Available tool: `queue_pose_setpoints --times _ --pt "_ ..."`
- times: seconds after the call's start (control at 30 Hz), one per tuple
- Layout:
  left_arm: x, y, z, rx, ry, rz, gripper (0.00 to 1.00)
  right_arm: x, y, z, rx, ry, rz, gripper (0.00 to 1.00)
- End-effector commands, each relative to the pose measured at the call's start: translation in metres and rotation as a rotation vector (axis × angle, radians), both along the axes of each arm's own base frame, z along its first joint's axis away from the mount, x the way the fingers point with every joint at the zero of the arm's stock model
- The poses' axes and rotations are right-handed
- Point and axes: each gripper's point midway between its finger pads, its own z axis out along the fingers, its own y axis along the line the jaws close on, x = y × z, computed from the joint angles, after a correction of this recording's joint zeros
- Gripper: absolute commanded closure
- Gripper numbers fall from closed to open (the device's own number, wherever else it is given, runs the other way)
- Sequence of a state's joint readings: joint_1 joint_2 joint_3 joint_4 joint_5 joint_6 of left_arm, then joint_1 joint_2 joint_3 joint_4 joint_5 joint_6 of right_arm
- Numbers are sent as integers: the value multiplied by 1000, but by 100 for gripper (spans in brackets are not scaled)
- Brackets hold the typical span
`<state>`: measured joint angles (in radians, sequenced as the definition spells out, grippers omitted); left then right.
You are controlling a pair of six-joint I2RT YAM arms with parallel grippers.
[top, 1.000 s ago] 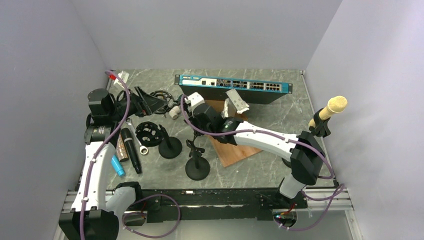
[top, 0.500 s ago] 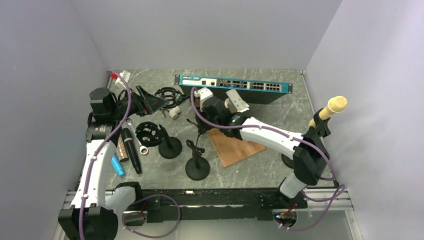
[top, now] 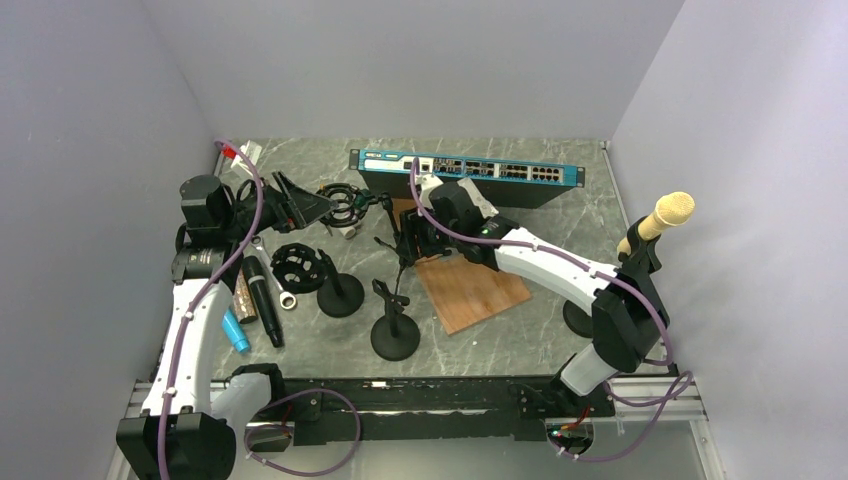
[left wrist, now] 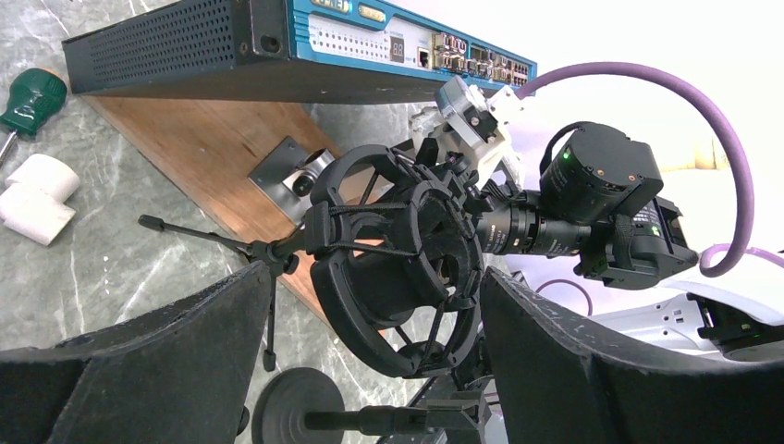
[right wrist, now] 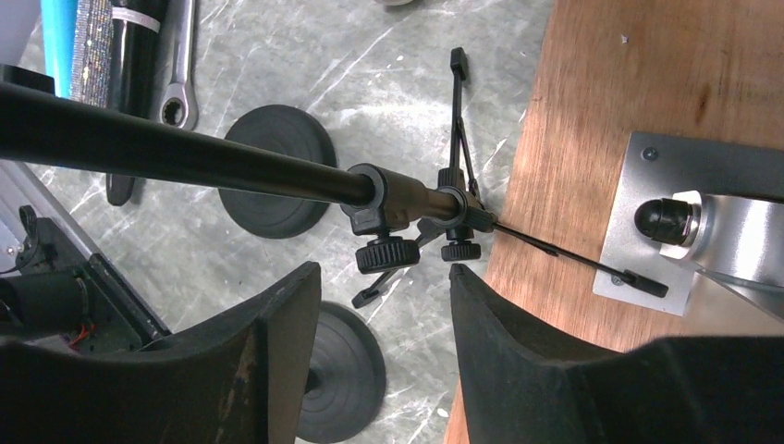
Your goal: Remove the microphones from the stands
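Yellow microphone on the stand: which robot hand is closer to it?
Right. The right hand hangs mid-table over the tripod stand, well left of the yellow microphone. The left hand is farther off, by the black cage mount on the table's left.

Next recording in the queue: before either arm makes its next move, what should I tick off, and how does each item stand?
1. Left gripper fingers open: ok, spread on either side of the shock mount.
2. Left fingers clear of that mount: cannot tell, the right side looks very close.
3. Right gripper off the tripod stand: not ok, fingers are closing on the hub.
4. Microphone seated inside the shock mount: not ok, the mount is empty.
5. Yellow-headed microphone out of its stand: not ok, it sits in the clip.
6. Tripod footing even: not ok, one leg reaches over the wooden board.
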<state>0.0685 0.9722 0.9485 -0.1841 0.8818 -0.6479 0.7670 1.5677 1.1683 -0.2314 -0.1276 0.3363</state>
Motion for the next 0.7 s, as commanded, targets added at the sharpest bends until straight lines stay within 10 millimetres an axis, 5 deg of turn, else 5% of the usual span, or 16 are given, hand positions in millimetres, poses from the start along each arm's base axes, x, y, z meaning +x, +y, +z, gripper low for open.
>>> queue_pose_setpoints --times 0.0,0.4,0.53,0.67 --pt "-1 -1 13 12 -63 -5 14 9 8 21 51 -34 10 47" --pt "0 -2 13 7 -66 -12 14 23 8 17 3 -89 -2 78" --pt "1 -2 14 0 -68 -13 14 20 12 16 -39 -136 9 99" --pt "2 -4 19 -19 -82 -22 14 13 13 9 -136 -200 1 100"
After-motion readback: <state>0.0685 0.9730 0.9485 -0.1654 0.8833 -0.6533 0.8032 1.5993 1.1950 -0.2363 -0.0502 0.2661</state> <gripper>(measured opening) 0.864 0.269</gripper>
